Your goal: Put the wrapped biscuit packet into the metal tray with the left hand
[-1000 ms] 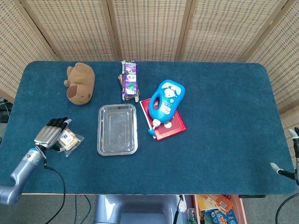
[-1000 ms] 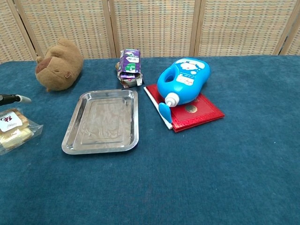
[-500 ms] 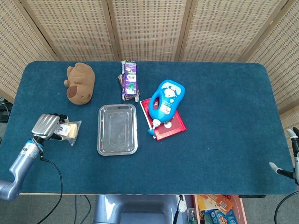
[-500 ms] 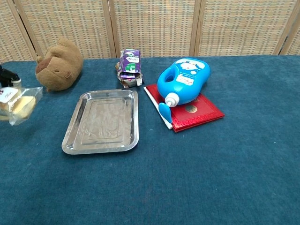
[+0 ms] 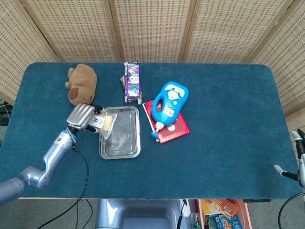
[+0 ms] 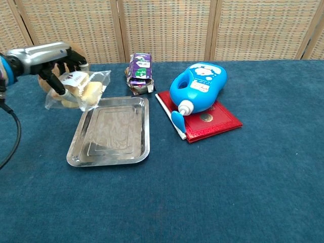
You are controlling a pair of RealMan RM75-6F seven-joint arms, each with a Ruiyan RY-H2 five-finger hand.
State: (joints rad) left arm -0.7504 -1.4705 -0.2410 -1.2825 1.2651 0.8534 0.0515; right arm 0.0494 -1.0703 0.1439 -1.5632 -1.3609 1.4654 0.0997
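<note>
My left hand (image 5: 83, 117) (image 6: 48, 58) grips the wrapped biscuit packet (image 5: 106, 123) (image 6: 81, 91), a clear wrapper with pale biscuits and a white label. The packet hangs in the air over the upper left corner of the metal tray (image 5: 127, 145) (image 6: 114, 144), which lies flat on the blue table with nothing in it. My right hand (image 5: 298, 160) shows only at the lower right edge of the head view, off the table, far from the tray; its fingers are spread open.
A brown plush toy (image 5: 82, 84) lies behind my left hand. A purple carton (image 5: 132, 81) (image 6: 139, 72) sits beyond the tray. A blue bottle (image 5: 169, 104) (image 6: 200, 87) rests on a red booklet (image 5: 174, 130) (image 6: 212, 120) right of the tray.
My left hand lifted the biscuit packet off the table at the left and carried it rightward, up over the tray's left corner. The right hand has barely moved.
</note>
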